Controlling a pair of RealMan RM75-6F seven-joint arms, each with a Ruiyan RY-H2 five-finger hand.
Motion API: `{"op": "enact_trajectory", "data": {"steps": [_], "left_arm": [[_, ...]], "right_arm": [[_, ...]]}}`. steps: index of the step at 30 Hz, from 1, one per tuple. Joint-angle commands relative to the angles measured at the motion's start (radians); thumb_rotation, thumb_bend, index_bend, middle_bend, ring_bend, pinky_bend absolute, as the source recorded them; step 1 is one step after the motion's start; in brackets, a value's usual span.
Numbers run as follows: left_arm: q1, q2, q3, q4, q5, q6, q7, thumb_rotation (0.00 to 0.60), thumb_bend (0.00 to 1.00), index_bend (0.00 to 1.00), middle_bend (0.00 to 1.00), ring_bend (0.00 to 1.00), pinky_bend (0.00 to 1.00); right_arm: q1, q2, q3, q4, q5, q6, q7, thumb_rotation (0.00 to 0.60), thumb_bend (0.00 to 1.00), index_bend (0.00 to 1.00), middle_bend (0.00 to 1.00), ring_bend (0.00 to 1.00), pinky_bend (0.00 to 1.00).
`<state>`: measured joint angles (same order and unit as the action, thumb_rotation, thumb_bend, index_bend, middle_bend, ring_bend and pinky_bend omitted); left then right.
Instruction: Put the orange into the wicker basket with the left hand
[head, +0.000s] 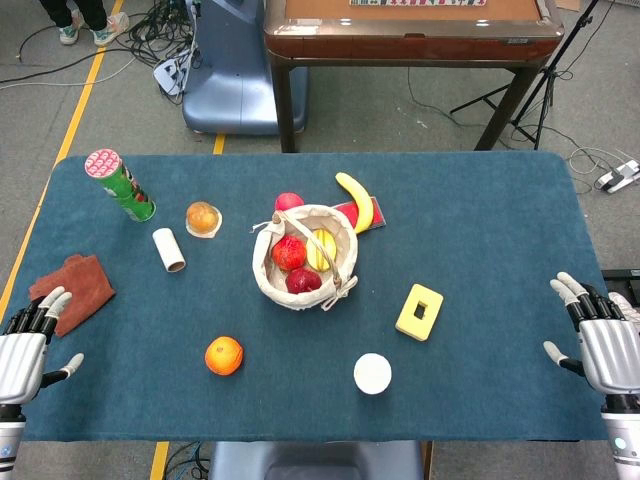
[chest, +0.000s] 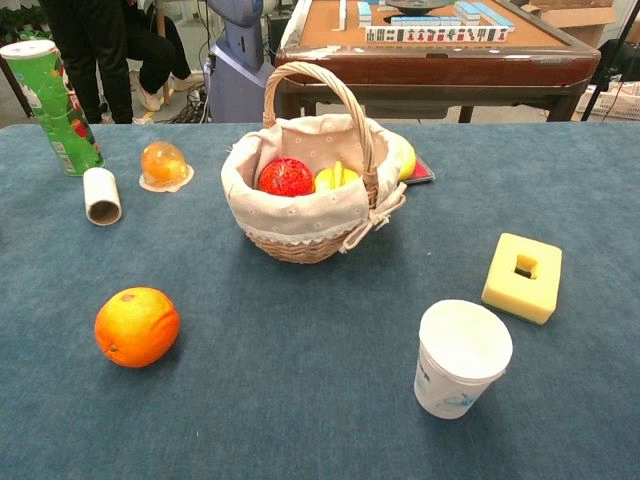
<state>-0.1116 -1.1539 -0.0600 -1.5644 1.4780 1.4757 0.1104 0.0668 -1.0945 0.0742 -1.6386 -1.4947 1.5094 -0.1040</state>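
One round orange (head: 224, 355) lay alone on the blue cloth-covered table (head: 480, 250), near the front edge, well apart from the wicker basket with cream fabric lining (head: 300, 262) at the table's middle. The basket held two red fruits and one yellow one in the head view; the chest view showed only one red fruit and the yellow one, the lining hiding the rest. Behind the basket lay one yellow banana (head: 355, 198) on a red flat item, mostly hidden, and one further red fruit, half concealed by the rim. Also present: one green cylindrical can with a pink lid (head: 120, 184), one white cardboard tube (head: 168, 249), one amber translucent jelly-like dome (head: 202, 217), one white paper cup (head: 372, 373), one yellow foam block with a rectangular hole (head: 419, 311), and one brown folded cloth (head: 76, 288). The left hand (head: 28, 350) rested at the table's left front corner, fingers spread, holding nothing; the right hand (head: 600, 340) sat at the right edge, likewise spread and unladen. Both hands were cut off by the frame and appeared only in the head view, as did the cloth.
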Motion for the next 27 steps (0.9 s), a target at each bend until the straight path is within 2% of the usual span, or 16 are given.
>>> {"op": "enact_trajectory", "data": {"steps": [1,10,16,27], "left_arm": [[-0.003,0.004,-0.001,-0.003,-0.002,-0.004,-0.002,0.6,0.22,0.1,0.08,0.1,0.15],[-0.01,0.011,-0.001,-0.003,0.01,-0.006,-0.016,0.6,0.22,0.1,0.08,0.1,0.15],[-0.044,0.031,0.006,0.008,0.055,-0.041,-0.078,0.6,0.22,0.1,0.08,0.1,0.15],[-0.188,0.042,0.077,0.049,0.268,-0.171,-0.267,0.6,0.22,0.11,0.08,0.1,0.15]], "right_arm": [[-0.002,0.001,0.002,0.003,-0.001,0.005,0.002,0.6,0.13,0.15,0.14,0.12,0.27],[-0.006,0.007,0.009,0.001,-0.004,0.02,0.009,0.6,0.13,0.15,0.14,0.12,0.27],[-0.004,0.022,0.024,-0.004,-0.004,0.035,0.002,0.6,0.13,0.15,0.14,0.12,0.27],[0.007,0.041,0.029,-0.022,0.0,0.018,-0.014,0.6,0.13,0.15,0.14,0.12,0.27]]}}
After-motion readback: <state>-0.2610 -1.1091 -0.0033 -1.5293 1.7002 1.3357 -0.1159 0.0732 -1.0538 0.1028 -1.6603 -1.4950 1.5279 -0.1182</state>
